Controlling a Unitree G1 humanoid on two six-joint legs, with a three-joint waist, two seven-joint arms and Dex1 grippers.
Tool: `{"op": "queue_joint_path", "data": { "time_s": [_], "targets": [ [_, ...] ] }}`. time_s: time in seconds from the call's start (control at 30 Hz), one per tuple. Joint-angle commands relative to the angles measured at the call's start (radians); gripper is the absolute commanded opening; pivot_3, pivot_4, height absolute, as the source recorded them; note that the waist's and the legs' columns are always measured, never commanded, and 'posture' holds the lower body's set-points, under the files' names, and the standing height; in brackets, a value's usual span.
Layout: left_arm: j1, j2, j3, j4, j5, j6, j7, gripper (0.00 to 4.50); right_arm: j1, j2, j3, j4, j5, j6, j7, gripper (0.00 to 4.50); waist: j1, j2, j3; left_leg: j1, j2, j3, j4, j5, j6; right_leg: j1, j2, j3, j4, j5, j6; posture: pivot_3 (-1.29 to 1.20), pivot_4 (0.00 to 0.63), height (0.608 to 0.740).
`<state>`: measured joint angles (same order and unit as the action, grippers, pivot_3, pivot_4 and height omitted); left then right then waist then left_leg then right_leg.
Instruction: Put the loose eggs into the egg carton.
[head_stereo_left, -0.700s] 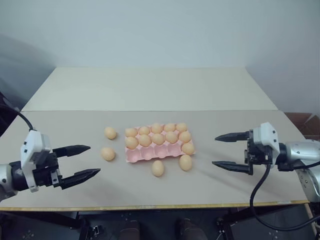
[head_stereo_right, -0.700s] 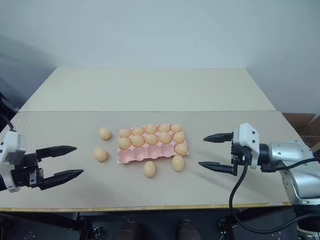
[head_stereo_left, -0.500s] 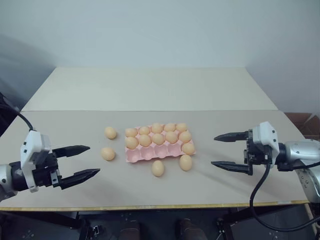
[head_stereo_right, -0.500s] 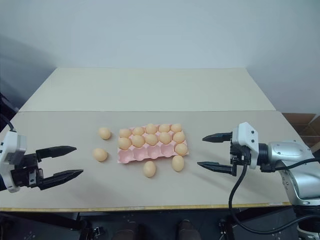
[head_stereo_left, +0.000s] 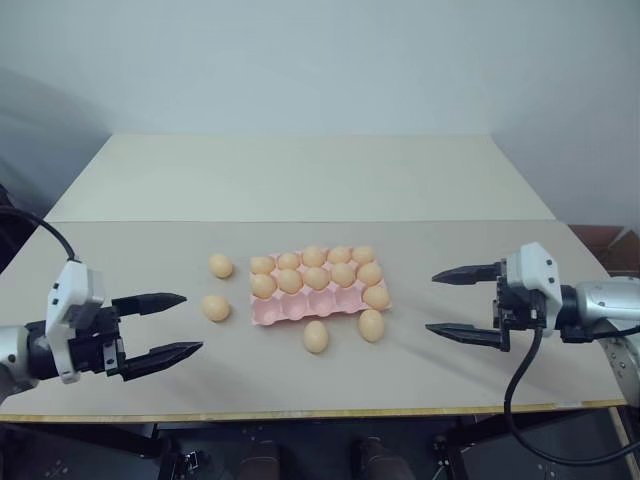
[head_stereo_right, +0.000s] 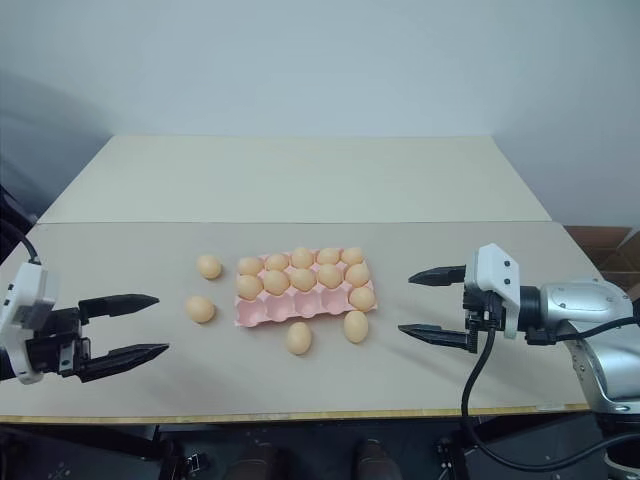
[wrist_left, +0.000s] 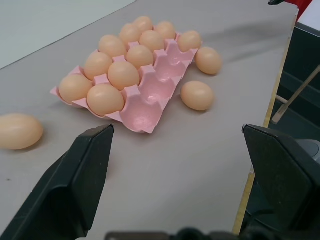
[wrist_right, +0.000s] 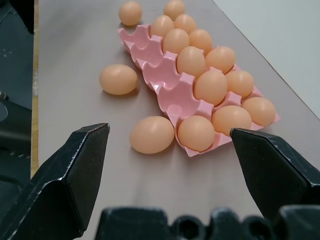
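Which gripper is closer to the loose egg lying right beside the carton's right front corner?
Right. The right gripper hovers just right of that egg; the left gripper is far across, beyond the carton.

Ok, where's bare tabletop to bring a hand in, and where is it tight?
Bare tabletop lies between the right hand and the egg carton, and behind the carton to the far edge. It is tight along the carton's near edge, beside two loose eggs, and on its left, by two more.
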<state>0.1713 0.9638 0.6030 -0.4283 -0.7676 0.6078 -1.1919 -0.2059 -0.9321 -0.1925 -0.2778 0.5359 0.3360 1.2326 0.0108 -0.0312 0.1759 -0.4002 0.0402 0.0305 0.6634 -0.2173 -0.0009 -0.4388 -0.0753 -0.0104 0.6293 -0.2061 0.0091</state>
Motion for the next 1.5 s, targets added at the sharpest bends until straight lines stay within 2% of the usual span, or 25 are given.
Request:
{"op": "queue_joint_path", "data": {
  "time_s": [0.03, 0.17, 0.37, 0.53, 0.93, 1.37, 1.5],
  "targets": [
    [-0.024, 0.009, -0.018, -0.001, 0.000, -0.026, -0.008, 4.47, 0.036, -0.005, -0.039, -0.069, 0.027, 0.008, -0.015, 4.50, 0.000, 0.000, 0.000, 0.000, 0.000, 0.000, 0.000, 0.000, 0.000, 0.000, 0.000, 0.000, 0.000, 0.000, 0.000, 0.00, 0.150, 0.740],
    [-0.069, 0.003, -0.064, 0.004, -0.008, -0.023, 0.000, 4.47, 0.070, 0.030, 0.033, -0.132, -0.031, 0.012, -0.089, 4.50, 0.001, 0.000, 0.000, 0.000, 0.000, 0.000, 0.000, 0.000, 0.000, 0.000, 0.000, 0.000, 0.000, 0.000, 0.000, 0.00, 0.150, 0.740],
    [-0.121, 0.013, -0.111, 0.038, 0.008, -0.033, -0.016, 4.47, 0.043, 0.094, 0.236, -0.135, -0.209, -0.004, -0.188, 4.50, -0.004, -0.001, 0.000, 0.001, 0.000, 0.000, 0.000, 0.000, 0.000, 0.000, 0.000, 0.000, 0.001, 0.000, 0.000, 0.00, 0.150, 0.740],
    [-0.133, 0.022, -0.120, 0.055, 0.020, -0.043, -0.035, 4.47, -0.005, 0.139, 0.343, -0.149, -0.292, 0.161, -0.305, 4.50, -0.005, -0.001, 0.000, -0.001, 0.001, 0.000, 0.000, 0.000, 0.000, -0.001, 0.001, 0.000, 0.000, 0.000, 0.000, 0.00, 0.150, 0.740],
    [-0.113, 0.031, -0.109, 0.051, 0.022, -0.043, -0.047, 4.47, -0.114, 0.216, 0.366, -0.246, -0.235, 0.599, -0.462, 4.50, -0.002, -0.001, 0.000, -0.001, 0.001, 0.000, 0.000, 0.000, 0.000, -0.001, 0.001, 0.000, 0.000, 0.000, 0.000, 0.00, 0.150, 0.740],
    [-0.103, 0.024, -0.116, 0.042, 0.023, -0.046, -0.040, 4.47, -0.187, 0.293, 0.399, -0.230, -0.214, 0.782, -0.557, 4.50, -0.003, -0.001, 0.000, -0.002, 0.001, 0.000, 0.000, 0.000, 0.000, -0.002, 0.001, 0.000, 0.000, 0.001, 0.000, 0.00, 0.150, 0.740],
    [-0.094, 0.021, -0.114, 0.035, 0.022, -0.048, -0.035, 4.50, -0.200, 0.325, 0.377, -0.208, -0.195, 0.802, -0.582, 3.54, -0.003, -0.001, 0.000, -0.002, 0.002, 0.000, 0.000, 0.000, 0.000, -0.002, 0.001, -0.001, 0.000, 0.001, 0.000, 0.00, 0.150, 0.740]
  ]
}}
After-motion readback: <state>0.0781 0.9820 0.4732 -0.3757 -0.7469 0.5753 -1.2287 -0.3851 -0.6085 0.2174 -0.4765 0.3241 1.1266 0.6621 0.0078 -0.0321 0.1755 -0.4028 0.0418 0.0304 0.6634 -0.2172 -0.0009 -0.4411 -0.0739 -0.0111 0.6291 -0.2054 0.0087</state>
